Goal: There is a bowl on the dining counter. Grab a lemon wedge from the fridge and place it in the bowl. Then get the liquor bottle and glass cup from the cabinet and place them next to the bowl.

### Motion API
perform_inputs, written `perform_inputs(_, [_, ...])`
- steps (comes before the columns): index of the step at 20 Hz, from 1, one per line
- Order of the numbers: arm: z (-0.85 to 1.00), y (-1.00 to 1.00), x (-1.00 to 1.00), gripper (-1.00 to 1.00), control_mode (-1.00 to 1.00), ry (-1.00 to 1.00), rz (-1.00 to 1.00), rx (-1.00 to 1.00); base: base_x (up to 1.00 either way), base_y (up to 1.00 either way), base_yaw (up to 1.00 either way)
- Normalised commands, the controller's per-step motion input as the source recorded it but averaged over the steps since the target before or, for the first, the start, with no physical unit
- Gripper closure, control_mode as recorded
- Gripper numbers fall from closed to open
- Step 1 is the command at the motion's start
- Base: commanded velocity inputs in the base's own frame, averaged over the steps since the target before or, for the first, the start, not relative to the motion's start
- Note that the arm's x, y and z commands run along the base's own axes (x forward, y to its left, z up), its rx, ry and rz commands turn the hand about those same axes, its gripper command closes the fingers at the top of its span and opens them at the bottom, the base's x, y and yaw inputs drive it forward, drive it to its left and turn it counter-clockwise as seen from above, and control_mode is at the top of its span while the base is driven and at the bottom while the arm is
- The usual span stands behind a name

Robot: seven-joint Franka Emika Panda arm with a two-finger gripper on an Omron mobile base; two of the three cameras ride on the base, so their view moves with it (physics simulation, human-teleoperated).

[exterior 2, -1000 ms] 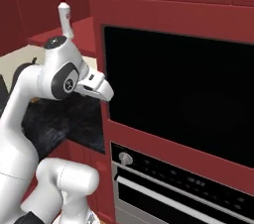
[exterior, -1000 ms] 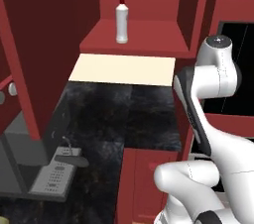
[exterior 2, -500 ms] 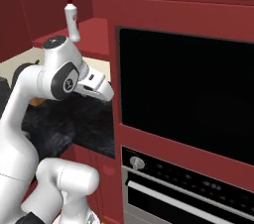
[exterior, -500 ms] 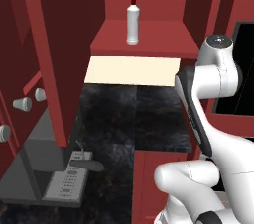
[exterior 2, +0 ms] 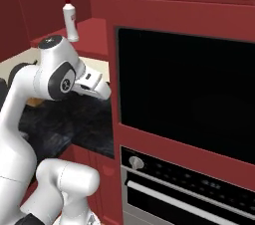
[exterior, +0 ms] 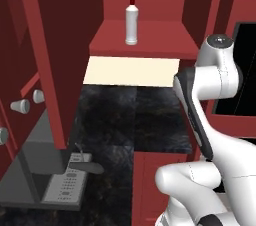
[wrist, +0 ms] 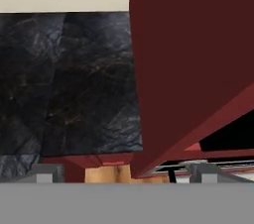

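The liquor bottle (exterior: 131, 20), whitish with a red top, stands upright on the red shelf of the open cabinet (exterior: 145, 40); it also shows in the right base view (exterior 2: 71, 17). My arm is folded in front of the cabinet, and the hand (exterior 2: 94, 82) points down toward the black counter, well below and in front of the bottle. My gripper (wrist: 126, 173) is open, with the fingertips (wrist: 49, 172) wide apart and nothing between them. The bowl, dining counter, lemon wedge, fridge and glass cup are out of view.
A black stone counter (exterior: 125, 115) runs under the cabinet, with a cream wall strip (exterior: 130, 71) behind it. The open cabinet door (exterior: 50, 60) hangs at the left. A black wall oven (exterior 2: 184, 94) in a red column stands close on the right. A grey coffee machine stands at the lower left.
The whole picture has shifted in both base views, so the base has driven sideways along the counter. The arm holds the same pose and the gripper stays open.
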Motion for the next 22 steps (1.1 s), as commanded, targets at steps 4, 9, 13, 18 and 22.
perform_inputs(4, [0.59, 0.65, 0.06, -1.00, -1.00, -0.23, 0.21, 0.00, 0.00, 0.00, 0.00])
perform_inputs(9, [0.94, 0.59, 0.00, -1.00, -1.00, -0.42, 0.22, 0.00, 0.00, 0.00, 0.00])
perform_inputs(13, [0.82, 0.56, 0.20, -1.00, -1.00, -0.38, 0.20, 0.00, 0.00, 0.00, 0.00])
perform_inputs(18, [0.51, 0.41, 0.65, -1.00, -1.00, -0.23, 0.13, 0.00, 0.00, 0.00, 0.00])
perform_inputs(22, [0.27, 0.33, 0.87, -1.00, -1.00, -0.03, 0.01, -0.02, 0.00, 0.00, 0.00])
